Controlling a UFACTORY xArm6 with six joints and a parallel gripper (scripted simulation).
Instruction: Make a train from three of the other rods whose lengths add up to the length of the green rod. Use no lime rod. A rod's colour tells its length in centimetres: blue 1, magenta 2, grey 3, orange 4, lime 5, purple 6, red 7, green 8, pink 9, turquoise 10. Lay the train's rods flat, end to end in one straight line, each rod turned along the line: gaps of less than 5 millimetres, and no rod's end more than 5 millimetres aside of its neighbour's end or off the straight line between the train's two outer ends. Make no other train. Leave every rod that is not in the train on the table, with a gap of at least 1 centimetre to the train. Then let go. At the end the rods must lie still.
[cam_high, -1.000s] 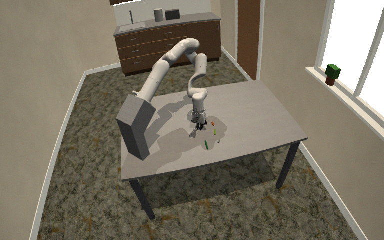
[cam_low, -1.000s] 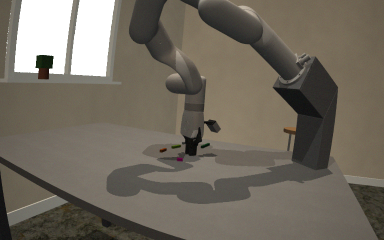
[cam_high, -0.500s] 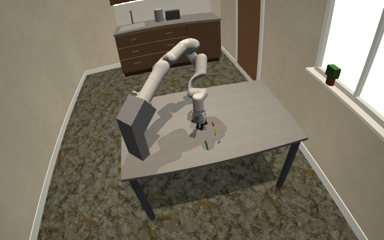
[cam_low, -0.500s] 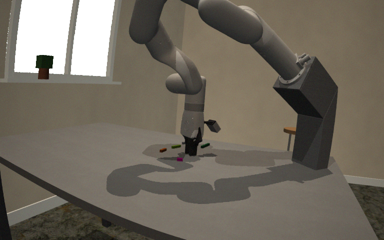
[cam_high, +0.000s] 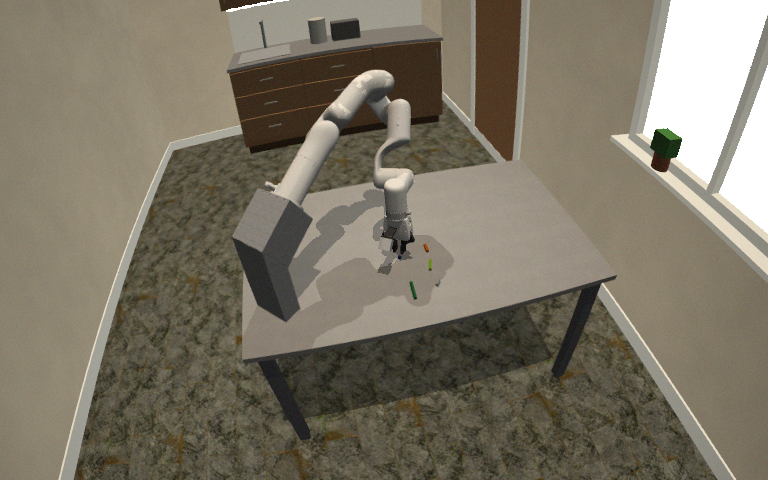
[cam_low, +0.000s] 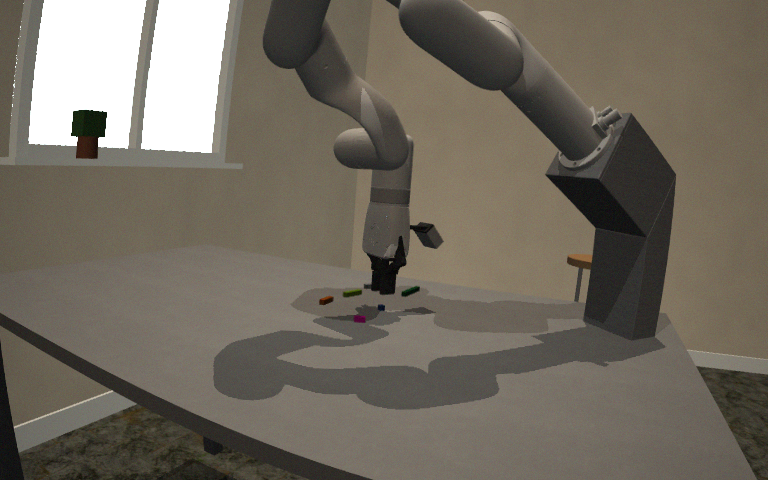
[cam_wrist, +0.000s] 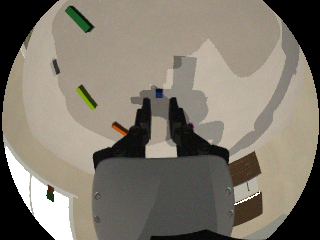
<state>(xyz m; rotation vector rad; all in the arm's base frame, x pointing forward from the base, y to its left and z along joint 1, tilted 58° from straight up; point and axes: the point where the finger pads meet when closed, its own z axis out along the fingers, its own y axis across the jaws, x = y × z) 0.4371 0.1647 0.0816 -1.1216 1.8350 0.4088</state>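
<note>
My gripper (cam_low: 386, 287) hangs a little above the table with its fingers slightly apart and nothing between them. The small blue rod (cam_wrist: 159, 94) lies flat on the table just past the fingertips; it also shows in the exterior view (cam_low: 381, 307). The magenta rod (cam_low: 359, 318) lies close to the blue one, apart from it, and peeks out beside the right finger in the wrist view (cam_wrist: 190, 126). The orange rod (cam_low: 325, 300), the lime rod (cam_low: 351, 292) and the green rod (cam_low: 410, 290) lie separately around the gripper. A small grey rod (cam_wrist: 56, 66) lies between the green (cam_wrist: 79, 19) and lime (cam_wrist: 86, 96) rods.
The arm's grey base block (cam_high: 271, 260) stands at the table's left side. The table's front edge (cam_high: 430, 325) runs not far beyond the green rod (cam_high: 413, 289). A stool (cam_low: 580, 261) stands behind the table.
</note>
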